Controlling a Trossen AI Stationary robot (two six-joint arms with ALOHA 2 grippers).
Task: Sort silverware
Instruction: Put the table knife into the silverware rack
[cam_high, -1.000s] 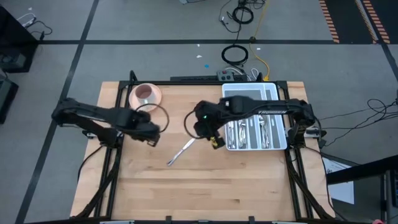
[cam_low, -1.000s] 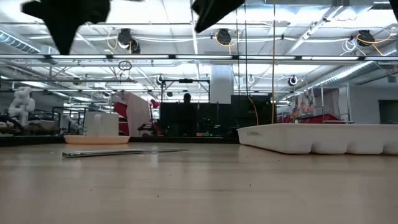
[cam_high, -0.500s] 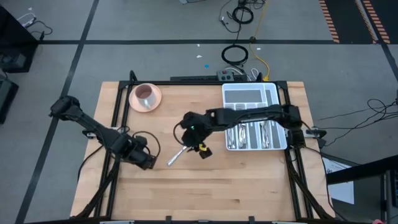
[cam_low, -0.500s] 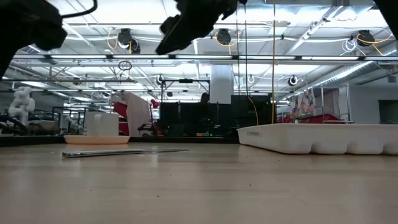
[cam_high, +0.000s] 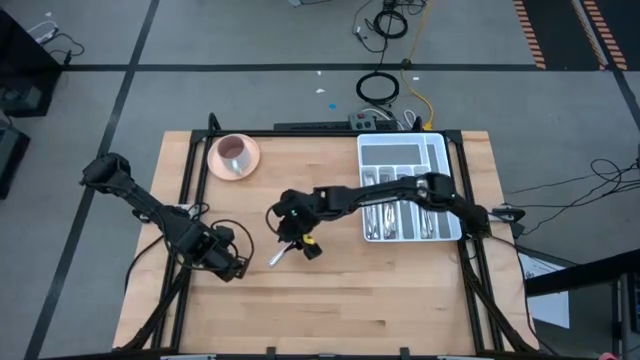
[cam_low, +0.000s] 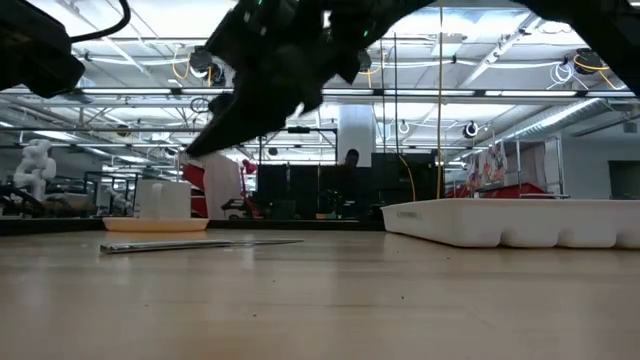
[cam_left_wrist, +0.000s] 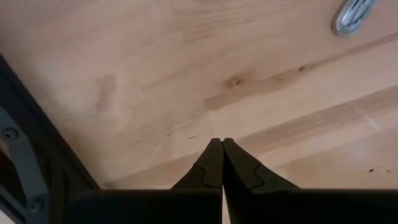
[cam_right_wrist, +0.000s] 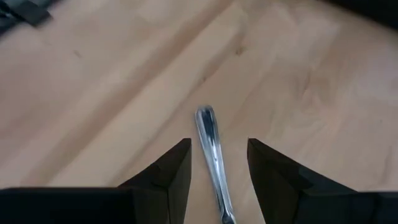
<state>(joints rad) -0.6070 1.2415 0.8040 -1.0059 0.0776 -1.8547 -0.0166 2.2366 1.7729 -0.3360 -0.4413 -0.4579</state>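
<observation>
Both arms are dark, jointed and slim, the right arm (cam_high: 400, 192) bearing a green light and yellow mark near its wrist.

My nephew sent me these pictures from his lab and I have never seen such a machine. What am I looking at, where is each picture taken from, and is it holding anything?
It is a robot with two dark jointed arms at a light wooden table. Each arm ends in a two-finger gripper.

One picture looks straight down from above, one looks level across the tabletop into the room, and two come from cameras on the arms' wrists.

On the table lie a white compartmented tray that already holds shiny cutlery, a pink saucer with a cup, and one slim shiny metal utensil lying loose.

The right gripper hangs open above that utensil, one finger on either side of the handle, not gripping it. The left gripper is shut and empty, near the table's left edge.

Nothing is held.
</observation>
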